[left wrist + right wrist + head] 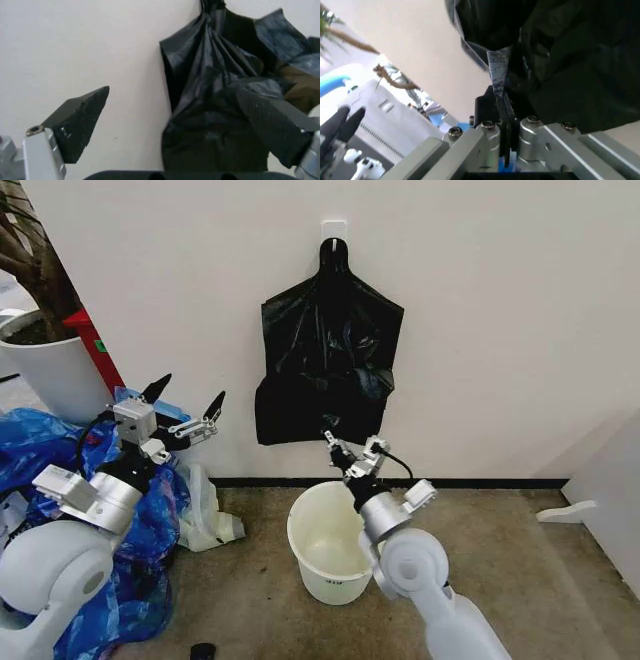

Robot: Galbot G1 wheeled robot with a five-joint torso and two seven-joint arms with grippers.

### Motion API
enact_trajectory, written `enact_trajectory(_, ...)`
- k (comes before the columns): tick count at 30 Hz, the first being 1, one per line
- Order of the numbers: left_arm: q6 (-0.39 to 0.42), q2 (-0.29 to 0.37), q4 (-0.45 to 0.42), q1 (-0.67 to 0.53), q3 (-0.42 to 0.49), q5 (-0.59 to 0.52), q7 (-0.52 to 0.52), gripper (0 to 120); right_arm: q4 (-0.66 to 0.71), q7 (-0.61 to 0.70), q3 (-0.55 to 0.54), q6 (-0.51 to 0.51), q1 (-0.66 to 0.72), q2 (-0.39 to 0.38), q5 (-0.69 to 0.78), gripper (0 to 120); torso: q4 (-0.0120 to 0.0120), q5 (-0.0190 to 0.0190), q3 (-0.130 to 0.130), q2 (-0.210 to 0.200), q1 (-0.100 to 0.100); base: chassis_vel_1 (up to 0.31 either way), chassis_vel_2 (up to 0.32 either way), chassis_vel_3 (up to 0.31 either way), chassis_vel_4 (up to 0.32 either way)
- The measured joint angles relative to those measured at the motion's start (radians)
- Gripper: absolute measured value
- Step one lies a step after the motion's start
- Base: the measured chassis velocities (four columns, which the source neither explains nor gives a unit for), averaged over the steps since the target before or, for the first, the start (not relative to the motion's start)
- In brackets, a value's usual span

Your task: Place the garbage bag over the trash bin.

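Right gripper (347, 446): jaws pressed together, pinching the lower edge of the garbage bag; in the right wrist view the two fingers (502, 112) meet flat with black film clamped at their tips.
Left gripper (186, 406): jaws spread wide, holding nothing, left of centre in the head view, pointed at the wall beside the bag.
Garbage bag (325, 360): thin, glossy, wrinkled black plastic film, hanging flat against the white wall from a small hook at top centre.
Trash bin (322, 563): round cream-white plastic bucket with rolled rim, upright on the floor at lower centre, just below the bag and the right gripper.
Blue plastic bags (35, 442): crumpled heap at lower left, under the left arm.
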Motion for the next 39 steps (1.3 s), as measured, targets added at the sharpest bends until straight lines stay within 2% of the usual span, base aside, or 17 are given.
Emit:
enact_trajectory(5,0.050,0.037,0.000,-0.089,0.094,-0.041,-0.021,100,-0.022,-0.009,-0.033,0.000,0.027,-0.007,-0.025,0,0.0000,0.0001,0.000,0.000,0.000,0.000,0.000,0.000,0.000)
enact_trajectory(9,0.094,0.081,0.029,-0.280,0.240,-0.074,-0.028,100,-0.034,-0.024,-0.036,0.001,0.029,-0.014,-0.063,0,-0.0006,0.0003,0.000,0.000,0.000,0.000,0.000,0.000,0.000)
enact_trajectory(11,0.101,0.085,0.035,-0.306,0.257,-0.079,-0.028,100,-0.035,-0.026,-0.035,0.001,0.029,-0.014,-0.067,0,-0.0005,0.0004,0.000,0.000,0.000,0.000,0.000,0.000,0.000)
enact_trajectory(15,0.149,0.098,0.095,-0.507,0.404,-0.090,-0.035,100,-0.037,-0.033,-0.026,0.005,0.026,-0.025,-0.084,0,-0.0005,0.0002,0.000,0.000,0.000,0.000,0.000,0.000,0.000)
enact_trajectory(18,0.241,0.092,0.122,-0.632,0.500,-0.091,-0.032,100,-0.038,-0.035,-0.024,0.007,0.025,-0.029,-0.091,0,-0.0003,-0.0001,0.000,0.000,0.000,0.000,0.000,0.000,0.000)
enact_trajectory(19,0.241,0.092,0.122,-0.632,0.500,-0.091,-0.032,100,-0.038,-0.035,-0.024,0.007,0.025,-0.029,-0.091,0,-0.0003,-0.0001,0.000,0.000,0.000,0.000,0.000,0.000,0.000)
enact_trajectory(21,0.336,0.085,0.122,-0.698,0.545,-0.101,-0.024,100,-0.040,-0.037,-0.023,0.007,0.025,-0.027,-0.093,0,-0.0003,0.0005,0.000,0.000,0.000,0.000,0.000,0.000,0.000)
enact_trajectory(22,0.457,0.062,0.120,-0.816,0.644,-0.147,-0.057,100,-0.044,-0.038,-0.021,0.008,0.024,-0.013,-0.093,0,-0.0005,0.0000,0.000,0.000,0.000,0.000,0.000,0.000,0.000)
enact_trajectory(25,0.545,0.029,0.145,-0.946,0.731,-0.197,-0.115,100,-0.044,-0.038,-0.017,0.010,0.024,-0.001,-0.093,0,-0.0002,-0.0001,0.000,0.000,0.000,0.000,0.000,0.000,0.000)
enact_trajectory(29,0.589,-0.012,0.195,-1.057,0.803,-0.218,-0.172,100,-0.036,-0.037,-0.015,0.011,0.020,0.000,-0.091,0,-0.0003,0.0004,0.000,0.000,0.000,0.000,0.000,0.000,0.000)
enact_trajectory(32,0.627,-0.066,0.238,-1.139,0.867,-0.253,-0.281,100,-0.026,-0.037,-0.012,0.011,0.008,-0.009,-0.089,0,-0.0004,0.0007,0.000,0.000,0.000,0.000,0.000,0.000,0.000)
enact_trajectory(38,0.650,-0.139,0.298,-1.207,0.937,-0.277,-0.319,100,-0.010,-0.037,0.007,0.011,-0.013,-0.022,-0.087,0,0.0000,0.0005,0.000,0.000,0.000,0.000,0.000,0.000,0.000)
enact_trajectory(39,0.658,-0.163,0.315,-1.222,0.964,-0.277,-0.328,100,-0.006,-0.037,0.014,0.012,-0.019,-0.026,-0.086,0,-0.0006,0.0001,0.000,0.000,0.000,0.000,0.000,0.000,0.000)
